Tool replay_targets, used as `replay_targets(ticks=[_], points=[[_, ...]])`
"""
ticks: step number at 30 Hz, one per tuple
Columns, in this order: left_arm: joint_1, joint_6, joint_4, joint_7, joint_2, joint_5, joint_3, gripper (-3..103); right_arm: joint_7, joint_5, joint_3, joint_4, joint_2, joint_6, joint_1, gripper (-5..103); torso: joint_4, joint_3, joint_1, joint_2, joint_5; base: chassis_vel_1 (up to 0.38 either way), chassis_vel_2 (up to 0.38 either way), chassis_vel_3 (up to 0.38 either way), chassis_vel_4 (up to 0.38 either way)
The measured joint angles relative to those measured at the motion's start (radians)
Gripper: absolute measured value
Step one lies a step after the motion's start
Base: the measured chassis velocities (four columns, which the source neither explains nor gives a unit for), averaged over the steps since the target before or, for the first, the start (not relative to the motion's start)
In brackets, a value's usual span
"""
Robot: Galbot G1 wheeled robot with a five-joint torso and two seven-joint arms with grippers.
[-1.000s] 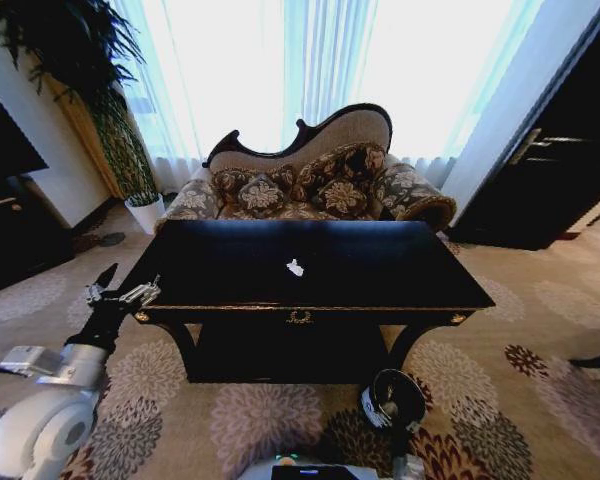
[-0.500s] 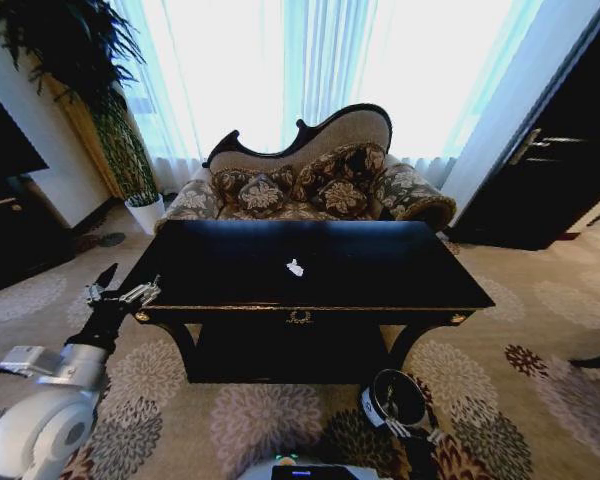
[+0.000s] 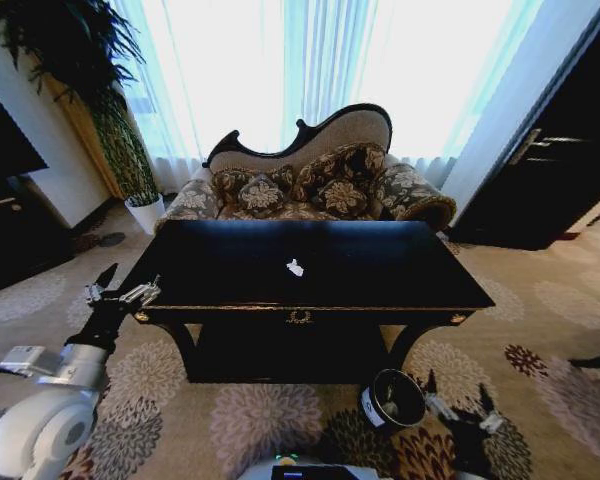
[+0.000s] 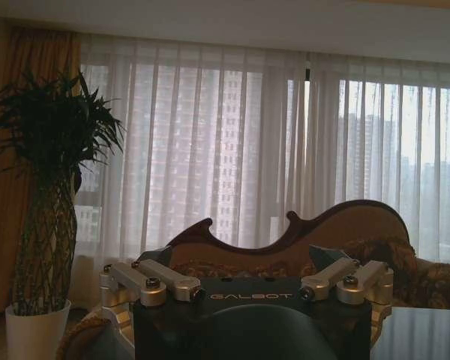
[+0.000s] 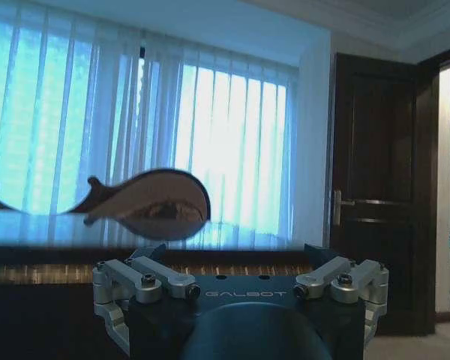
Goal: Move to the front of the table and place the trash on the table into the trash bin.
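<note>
Trash, a single white crumpled tissue wad (image 3: 295,268), lies at the centre of the glossy black rectangular table (image 3: 380,270) in mid-frame. At lower left, the left gripper (image 3: 121,288) hangs beside the table's corner, fingers spread, empty. Lower centre-right, the small black cylindrical bin (image 3: 391,400) stands on the carpet; beside it, the right gripper (image 3: 460,410) is wide open, holding nothing.

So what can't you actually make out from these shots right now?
- Trash bin contents: head view, small pale bits inside, too small to identify.
- White wad on the table: head view, too small to name its material.
- Table underside: head view, lost in shadow.
</note>
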Motion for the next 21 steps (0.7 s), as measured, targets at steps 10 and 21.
replay_targets(ticks=[10,21], points=[[0.0,0.0,0.0,0.0,0.0,0.0,0.0,100,-0.039,0.013,0.002,0.218,-0.025,-0.224,0.013,100,0.0,0.0,0.0,0.0,0.0,0.0,0.0,0.0,0.0],[0.0,0.0,0.0,0.0,0.0,0.0,0.0,100,-0.029,0.117,-0.092,0.421,-0.169,-0.621,0.16,100,0.0001,0.0,0.0,0.0,-0.0001,0.0,0.0,0.0,0.0]])
